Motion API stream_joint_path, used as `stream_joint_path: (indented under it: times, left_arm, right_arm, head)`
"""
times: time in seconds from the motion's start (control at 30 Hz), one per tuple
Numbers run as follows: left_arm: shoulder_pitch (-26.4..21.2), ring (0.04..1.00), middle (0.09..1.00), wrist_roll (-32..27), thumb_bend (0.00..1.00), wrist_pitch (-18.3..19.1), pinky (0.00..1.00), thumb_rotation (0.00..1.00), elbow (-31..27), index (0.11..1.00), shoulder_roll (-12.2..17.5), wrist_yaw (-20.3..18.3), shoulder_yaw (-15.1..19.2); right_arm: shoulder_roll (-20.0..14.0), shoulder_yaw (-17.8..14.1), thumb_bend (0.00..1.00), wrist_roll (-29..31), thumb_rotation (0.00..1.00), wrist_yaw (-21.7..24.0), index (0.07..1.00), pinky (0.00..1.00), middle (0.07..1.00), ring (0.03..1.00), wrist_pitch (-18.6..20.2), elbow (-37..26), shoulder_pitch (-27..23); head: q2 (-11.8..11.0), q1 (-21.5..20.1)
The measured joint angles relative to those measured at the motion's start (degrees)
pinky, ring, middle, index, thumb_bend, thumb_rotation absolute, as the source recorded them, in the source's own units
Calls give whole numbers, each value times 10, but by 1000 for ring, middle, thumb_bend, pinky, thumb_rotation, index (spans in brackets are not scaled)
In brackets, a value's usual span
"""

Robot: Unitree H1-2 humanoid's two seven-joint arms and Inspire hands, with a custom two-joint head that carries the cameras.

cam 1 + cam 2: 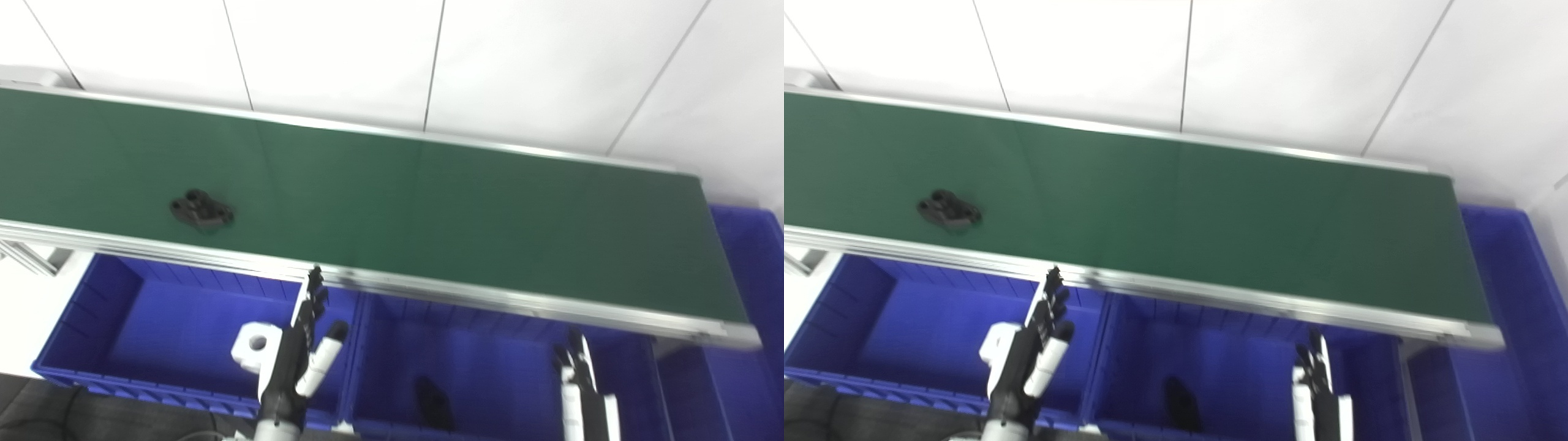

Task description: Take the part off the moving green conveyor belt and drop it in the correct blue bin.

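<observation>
I am waiting to grab. The small black plastic part (201, 210) lies on the long green belt (429, 208), far left, near the front silver rail (429, 288). My left hand (294, 355) hangs over the left blue bin (92, 324), spread and holding nothing. My right hand (579, 386) is spread too, I think. Next I must lift over the rail. The belt around the part is bare.

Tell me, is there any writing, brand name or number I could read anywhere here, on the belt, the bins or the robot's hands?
None. The green belt, the blue bins, the black part, the left hand and the right hand all show no legible text, label or number.
</observation>
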Motion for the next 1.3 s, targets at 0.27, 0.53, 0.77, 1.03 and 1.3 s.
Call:
stream_joint_path:
  times: [0.27,0.53,0.77,1.03,1.3]
  left_arm:
    - [-4,930,983,1,570,-10,876,833,12,974,1,2,0]
    - [-9,932,981,5,576,-18,874,849,36,977,4,2,0]
    - [-12,921,982,7,550,-32,863,826,49,967,4,6,2]
    - [-13,940,983,6,532,-36,868,842,49,976,4,6,2]
    - [-13,938,993,5,541,-35,884,841,49,981,4,6,2]
  right_arm:
    - [-2,-4,546,4,1000,6,1000,975,1000,966,-4,21,-7]
    - [-4,-4,559,4,1000,6,1000,986,1000,970,-5,39,-13]
    - [-3,-3,491,3,1000,6,1000,971,1000,973,-5,48,-15]
    - [-3,-2,467,-2,1000,4,1000,950,1000,964,-5,48,-15]
    - [-3,-2,614,-24,988,-4,1000,908,997,946,-5,47,-15]
  head:
    - [-27,10]
    - [-52,8]
    - [-54,1]
    - [-58,-4]
    - [-42,-21]
